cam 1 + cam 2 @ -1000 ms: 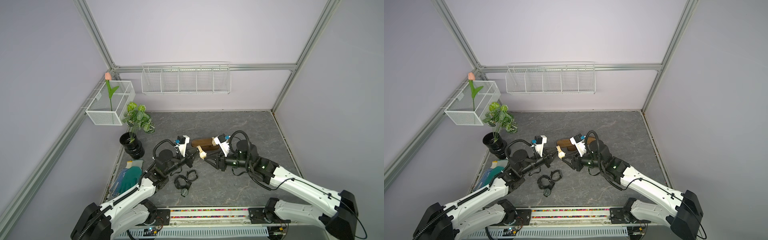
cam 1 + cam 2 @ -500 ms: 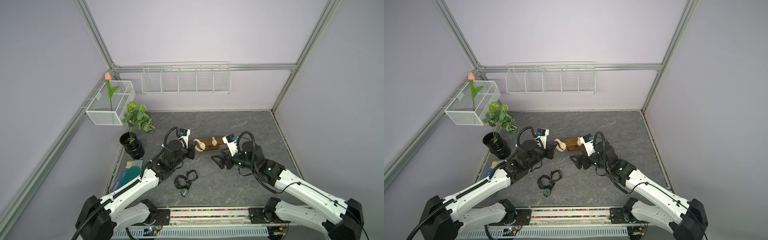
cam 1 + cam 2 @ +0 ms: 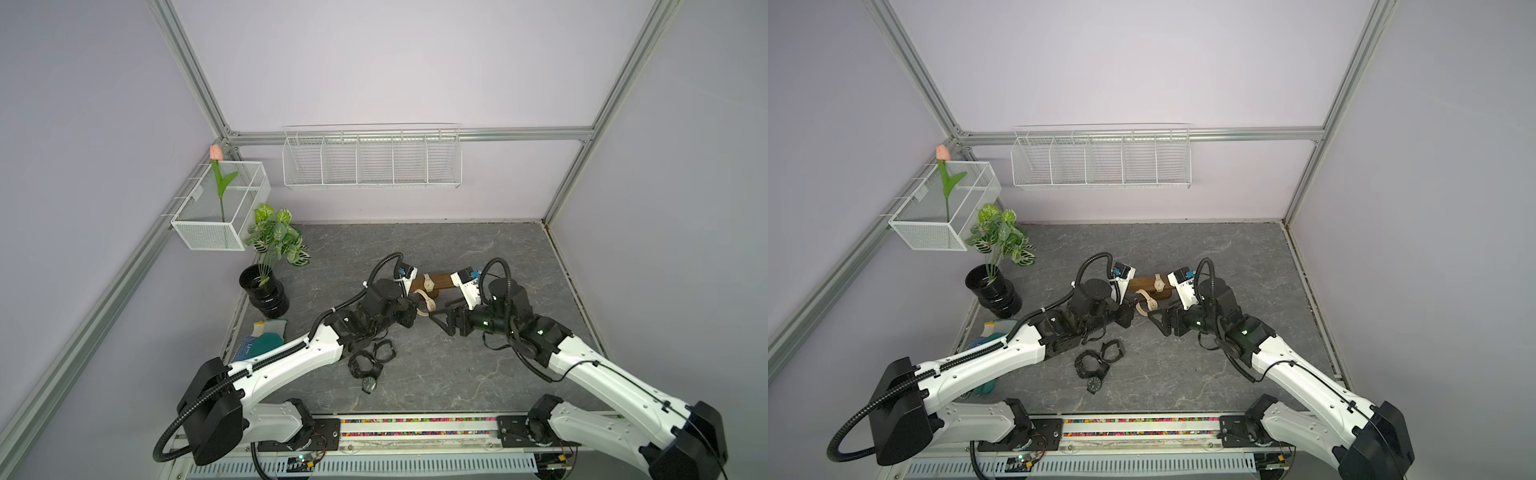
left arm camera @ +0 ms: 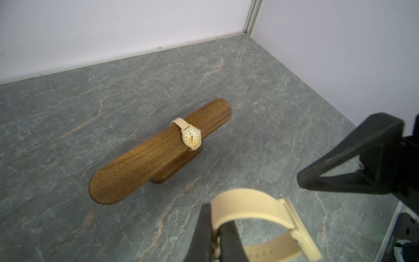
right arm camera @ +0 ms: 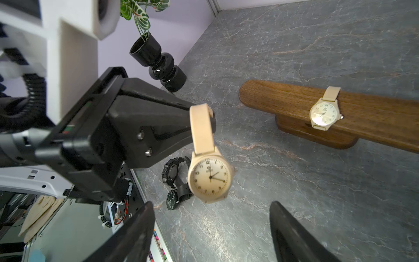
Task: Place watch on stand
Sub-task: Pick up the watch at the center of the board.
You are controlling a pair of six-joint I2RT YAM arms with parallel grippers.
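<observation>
Item: beige watch (image 5: 209,177), strap pinched in closed left hand (image 4: 215,223); right hand (image 5: 212,205) open, empty. Risk: loop may snag stand (image 4: 147,154) end and slip free.

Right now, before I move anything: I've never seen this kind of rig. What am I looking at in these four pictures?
Two robot arms stand at the near edge of a grey table, each ending in a two-fingered gripper. The two wide pictures come from one camera head overhead; the other two come from a camera on each wrist, looking past that arm's fingers. The left gripper is shut on the strap of a beige watch, held in the air short of the stand, a dark wooden bar on a small base. A second watch already sits around the bar. The right gripper is open and empty, facing the held watch. A few black watches lie by the left arm; a plant stands by the left wall.
</observation>
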